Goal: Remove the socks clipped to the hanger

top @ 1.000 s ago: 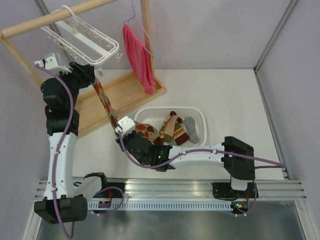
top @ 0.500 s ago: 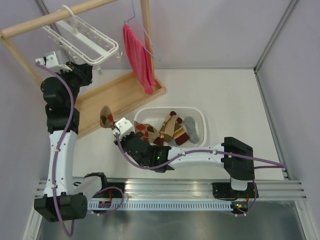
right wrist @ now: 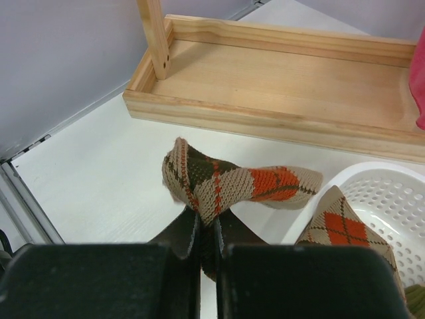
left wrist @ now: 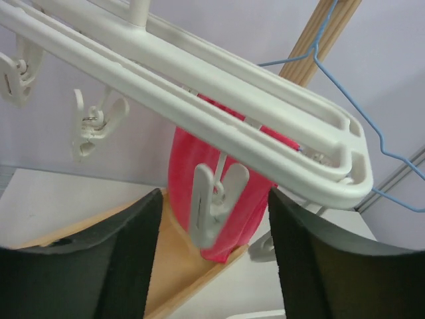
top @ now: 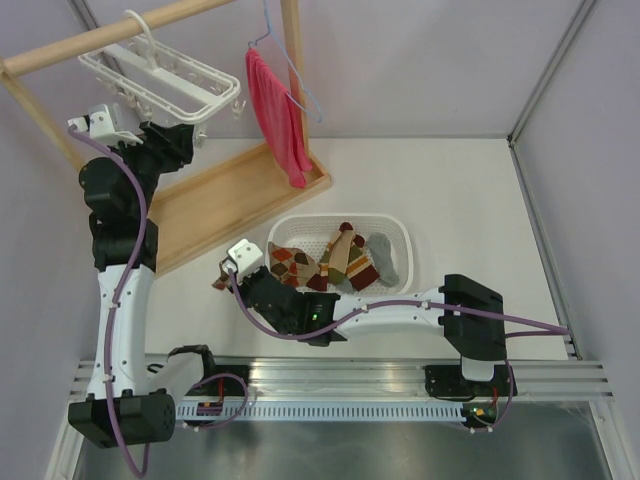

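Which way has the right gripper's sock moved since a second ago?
Yes. The sock came off the hanger, down toward the near edge; it now bunches in the right gripper left of the basket.

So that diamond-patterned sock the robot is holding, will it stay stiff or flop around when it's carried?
Probably floppy: the argyle sock curls and folds over itself where the right hand pinches it. Likely light: a pinch at one edge seems enough to keep it. Its knitted surface looks grippy, so slipping seems unlikely, though it might snag on the basket rim.
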`<state>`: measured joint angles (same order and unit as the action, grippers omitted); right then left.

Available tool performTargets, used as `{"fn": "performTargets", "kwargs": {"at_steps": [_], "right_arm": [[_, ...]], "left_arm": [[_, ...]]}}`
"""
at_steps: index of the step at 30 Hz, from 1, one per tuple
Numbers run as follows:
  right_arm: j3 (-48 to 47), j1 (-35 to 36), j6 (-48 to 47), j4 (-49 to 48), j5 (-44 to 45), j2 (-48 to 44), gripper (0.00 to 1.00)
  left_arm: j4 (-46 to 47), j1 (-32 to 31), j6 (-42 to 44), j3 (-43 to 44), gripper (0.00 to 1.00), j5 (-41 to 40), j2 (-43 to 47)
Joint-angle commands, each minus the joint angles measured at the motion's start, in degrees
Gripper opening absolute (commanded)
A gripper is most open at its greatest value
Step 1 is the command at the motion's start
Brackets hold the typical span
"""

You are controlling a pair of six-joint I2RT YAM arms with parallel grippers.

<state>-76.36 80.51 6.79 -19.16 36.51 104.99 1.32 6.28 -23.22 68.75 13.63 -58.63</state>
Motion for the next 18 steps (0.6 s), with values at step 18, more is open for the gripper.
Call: {"fn": "performTargets", "kwargs": {"at_steps": [18], "right_arm": [[11.55, -4.29, 0.41, -0.97, 4.1, -15.59, 0.01]], "left_arm": [[-4.92, -0.31, 3.18, -22.7, 1.0, -2.22, 19.7]]}}
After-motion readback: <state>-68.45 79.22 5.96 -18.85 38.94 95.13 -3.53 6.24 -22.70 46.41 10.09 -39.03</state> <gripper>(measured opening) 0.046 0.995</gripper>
